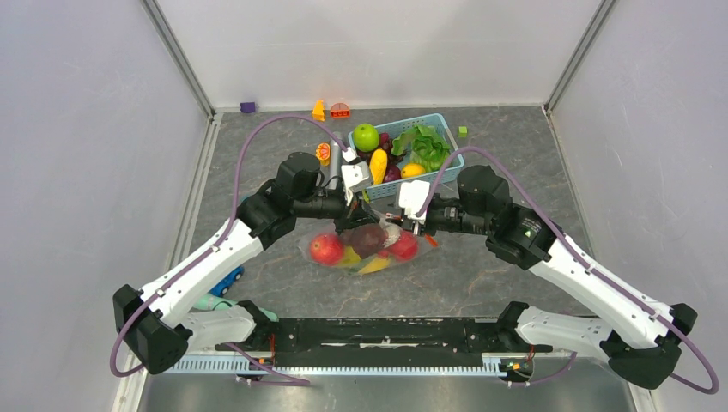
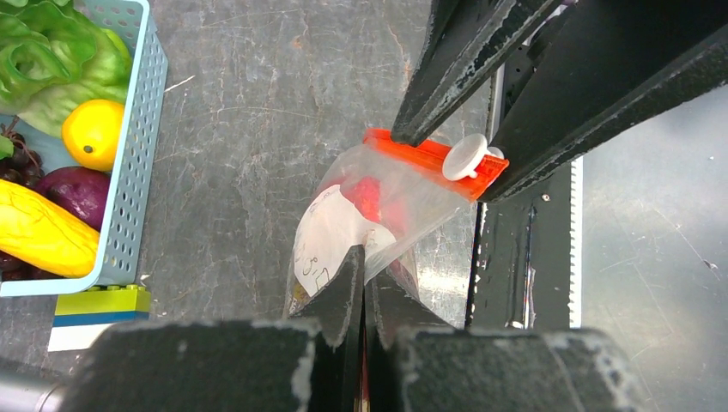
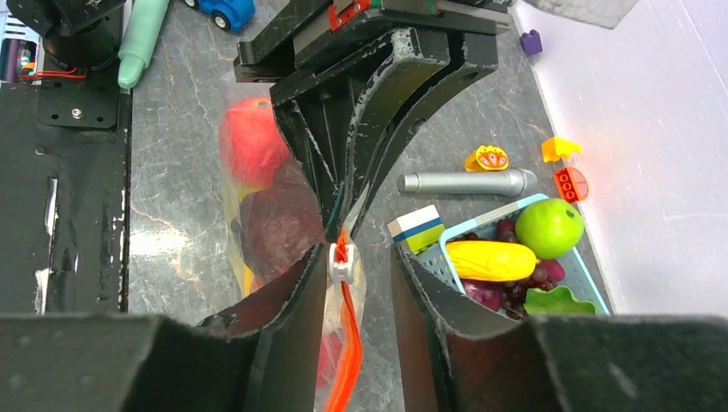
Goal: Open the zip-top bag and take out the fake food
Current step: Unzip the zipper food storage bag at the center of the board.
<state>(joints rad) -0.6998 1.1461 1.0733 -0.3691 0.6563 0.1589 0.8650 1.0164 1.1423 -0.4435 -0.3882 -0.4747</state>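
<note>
Clear plastic of the zip-top bag [image 1: 378, 257], fake food [image 1: 327, 249] inside, just nearside of the blue basket [image 1: 452, 148], is pinched by your left tool [image 2: 364, 266], likely as an anchor, while your right tool [image 3: 360, 255] stands spread astride the white slider [image 3: 341, 262].

I look in on a dark grey, marbled stone-look table [image 1: 481, 275], pale lilac-white flat panel walls [image 1: 86, 129] on three sides, slim grey metal corner posts [image 1: 176, 51] at my back corners, soft even light, faint glare patches on the table.
</note>
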